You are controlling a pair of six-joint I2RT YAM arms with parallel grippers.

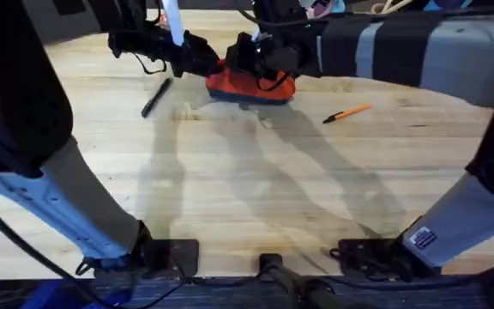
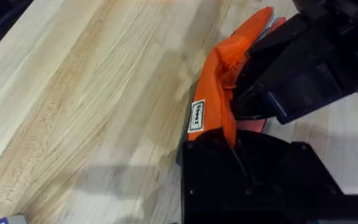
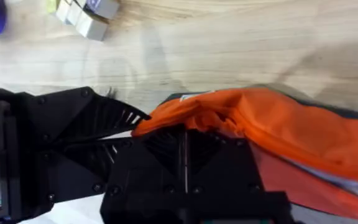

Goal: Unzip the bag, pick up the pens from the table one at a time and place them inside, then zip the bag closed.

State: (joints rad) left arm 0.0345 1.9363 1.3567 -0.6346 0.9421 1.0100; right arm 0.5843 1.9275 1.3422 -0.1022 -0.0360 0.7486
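I am clamping my left gripper (image 2: 232, 146) and right gripper (image 3: 185, 134) on the bag (image 1: 251, 86), lying at twelve o'clock on the tabletop (image 1: 256, 189). It is crumpling softly (light, floppy fabric), so I judge pinching beside the zipper best.

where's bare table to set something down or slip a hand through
The widest bare stretch of table runs from the pouch back to the arm bases. A smaller gap lies between the black pen and the pouch. It is crowded at the pouch, where the left tool and right tool both grip it.
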